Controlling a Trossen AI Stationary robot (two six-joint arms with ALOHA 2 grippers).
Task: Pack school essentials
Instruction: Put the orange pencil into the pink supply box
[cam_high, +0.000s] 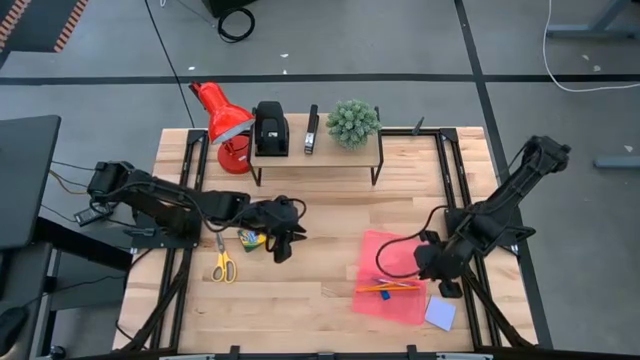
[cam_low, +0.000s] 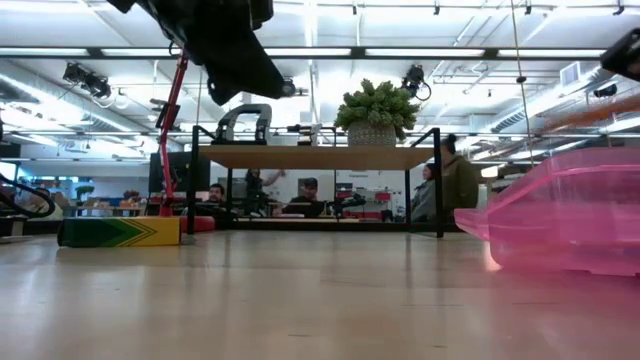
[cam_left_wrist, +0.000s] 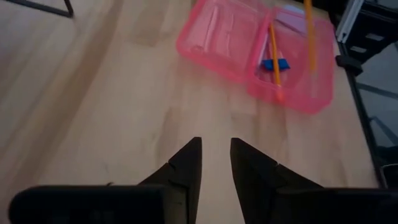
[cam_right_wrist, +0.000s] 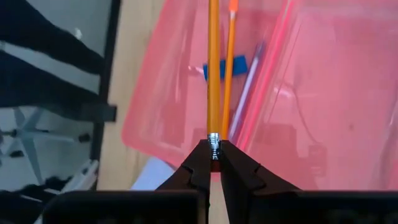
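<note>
An open pink case (cam_high: 392, 275) lies on the table's right part, its near end seen from table height (cam_low: 570, 215). Inside it are an orange pencil (cam_right_wrist: 229, 56), a blue eraser (cam_right_wrist: 227, 67) and a pinkish pen (cam_right_wrist: 249, 87). My right gripper (cam_right_wrist: 213, 155) is over the case's right side, shut on a second orange pencil (cam_right_wrist: 213, 74). My left gripper (cam_left_wrist: 215, 162) hangs above bare wood left of centre, open with nothing between its fingers. The yellow-green crayon box (cam_high: 250, 240) and the yellow-handled scissors (cam_high: 223, 265) lie flat beside and beneath the left arm. My right gripper pinches the pencil at its metal ferrule end (cam_right_wrist: 213, 138) between its two fingers. The fingers slant downward, and the pencil runs on straight out from them along their line, over the open case. Whether its far tip touches the case, I cannot tell.
A pale notepad (cam_high: 440, 313) lies near the front edge, right of the case. At the back stands a small shelf (cam_high: 315, 155) with black devices and a potted plant (cam_high: 353, 122), and a red lamp (cam_high: 225, 125) to its left. Bare wood lies between the arms.
</note>
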